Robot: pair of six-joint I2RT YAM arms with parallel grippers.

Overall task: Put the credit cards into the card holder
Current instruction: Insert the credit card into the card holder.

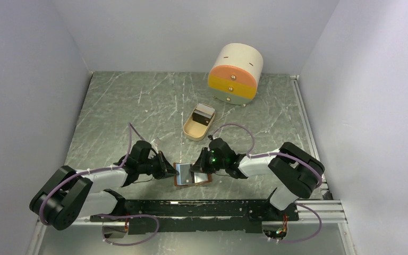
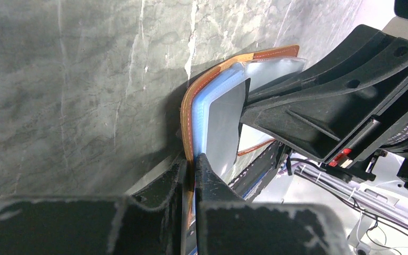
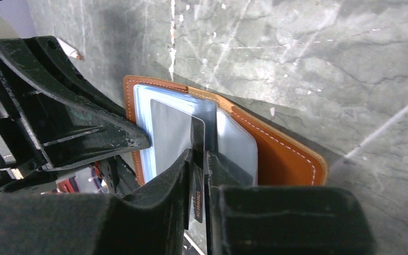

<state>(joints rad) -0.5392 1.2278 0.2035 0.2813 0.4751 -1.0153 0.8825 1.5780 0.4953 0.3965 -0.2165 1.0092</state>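
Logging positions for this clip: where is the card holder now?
In the top view the card holder sits open at the near centre, between the left gripper, pinching its left edge, and the right gripper, holding a card.

The top camera looks down from above and behind the arm bases, far enough to take in the whole tabletop (image 1: pixel 127 106). The wrist cameras sit very close behind the left pincer (image 2: pixel 193 160) and right pincer (image 3: pixel 198 155), facing each other across the open card holder (image 1: pixel 191 178), which all three views share.

Left arm (image 1: pixel 103 180), right arm (image 1: pixel 255 164) — black joints, white links, purple cables (image 1: pixel 130 133), scuffed black left hand (image 2: pixel 193 162).
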